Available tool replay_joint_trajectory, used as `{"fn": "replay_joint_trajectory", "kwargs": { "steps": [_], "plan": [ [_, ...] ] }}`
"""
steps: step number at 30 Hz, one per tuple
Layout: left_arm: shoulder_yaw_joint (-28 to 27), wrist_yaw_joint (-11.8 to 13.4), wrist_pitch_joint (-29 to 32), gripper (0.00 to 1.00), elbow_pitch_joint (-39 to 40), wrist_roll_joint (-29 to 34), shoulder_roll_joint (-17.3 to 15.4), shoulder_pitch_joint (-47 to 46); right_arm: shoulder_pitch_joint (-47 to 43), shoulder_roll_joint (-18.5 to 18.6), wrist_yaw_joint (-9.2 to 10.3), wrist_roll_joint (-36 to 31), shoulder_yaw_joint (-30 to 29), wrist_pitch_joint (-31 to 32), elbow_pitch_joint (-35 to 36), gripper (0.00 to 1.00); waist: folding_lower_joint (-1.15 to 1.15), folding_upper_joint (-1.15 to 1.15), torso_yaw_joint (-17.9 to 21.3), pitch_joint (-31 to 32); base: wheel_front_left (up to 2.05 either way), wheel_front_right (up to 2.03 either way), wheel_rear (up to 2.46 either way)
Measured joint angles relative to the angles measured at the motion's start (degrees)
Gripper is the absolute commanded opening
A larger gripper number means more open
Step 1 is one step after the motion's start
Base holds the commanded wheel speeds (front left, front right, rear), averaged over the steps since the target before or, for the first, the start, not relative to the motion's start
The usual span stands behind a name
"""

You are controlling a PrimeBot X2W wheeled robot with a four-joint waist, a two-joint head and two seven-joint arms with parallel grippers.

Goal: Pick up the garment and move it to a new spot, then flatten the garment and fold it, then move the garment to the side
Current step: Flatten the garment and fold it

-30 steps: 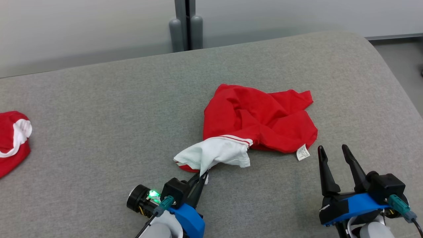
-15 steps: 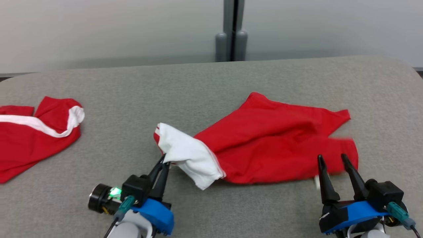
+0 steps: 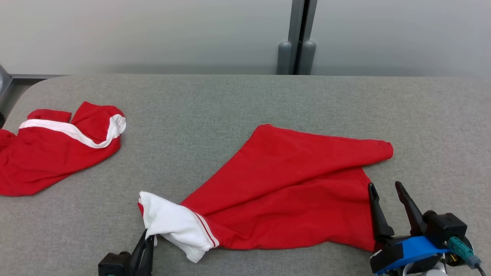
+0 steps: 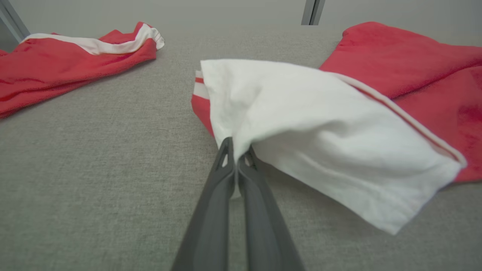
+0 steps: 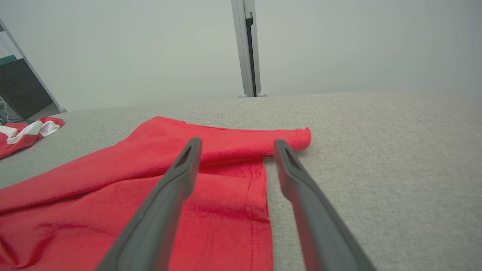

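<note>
The garment (image 3: 284, 184) is red with a white sleeve (image 3: 174, 224), and it lies stretched out across the grey table (image 3: 215, 103). My left gripper (image 3: 147, 237) is shut on the lower edge of that white sleeve (image 4: 320, 124), at the bottom left of the head view. The left wrist view shows the fingertips (image 4: 236, 145) pinched together in the white cloth. My right gripper (image 3: 384, 186) stands open at the garment's right edge. In the right wrist view its open fingers (image 5: 237, 143) hover over the red hem (image 5: 150, 177) with nothing between them.
A second red garment (image 3: 53, 149) with a white stripe lies crumpled at the table's far left, also seen in the left wrist view (image 4: 67, 56). A grey post (image 3: 297, 38) stands behind the table's far edge against the pale wall.
The camera has swung left. My left gripper closed on the white sleeve and dragged it left, pulling the crumpled garment out into a long flat shape. The right gripper stayed open.
</note>
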State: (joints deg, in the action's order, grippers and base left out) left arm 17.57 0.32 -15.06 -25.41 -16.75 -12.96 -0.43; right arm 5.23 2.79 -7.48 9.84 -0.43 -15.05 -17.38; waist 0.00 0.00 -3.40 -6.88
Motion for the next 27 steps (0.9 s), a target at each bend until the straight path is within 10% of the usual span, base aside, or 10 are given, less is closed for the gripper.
{"fn": "replay_joint_trajectory", "kwargs": {
  "steps": [1,2,27],
  "plan": [
    [-0.1,0.0,0.0,0.75,0.1,-0.2,0.2,0.2,-0.1,0.0,-0.01,0.0,-0.1,0.0,0.0,1.00,0.00,0.00,-0.2,0.0,0.00,0.00,0.00],
    [-0.4,0.1,0.0,1.00,0.4,-0.4,0.5,0.2,-0.2,0.0,0.00,0.0,-0.1,0.0,-0.1,1.00,0.00,0.00,-0.4,0.1,0.00,0.00,0.00],
    [-22.6,-1.7,0.0,1.00,20.7,7.2,9.3,6.0,-0.8,0.0,-0.01,0.1,-0.4,0.0,-0.5,1.00,0.01,0.01,-0.1,1.3,0.00,0.00,0.00]
  ]
}}
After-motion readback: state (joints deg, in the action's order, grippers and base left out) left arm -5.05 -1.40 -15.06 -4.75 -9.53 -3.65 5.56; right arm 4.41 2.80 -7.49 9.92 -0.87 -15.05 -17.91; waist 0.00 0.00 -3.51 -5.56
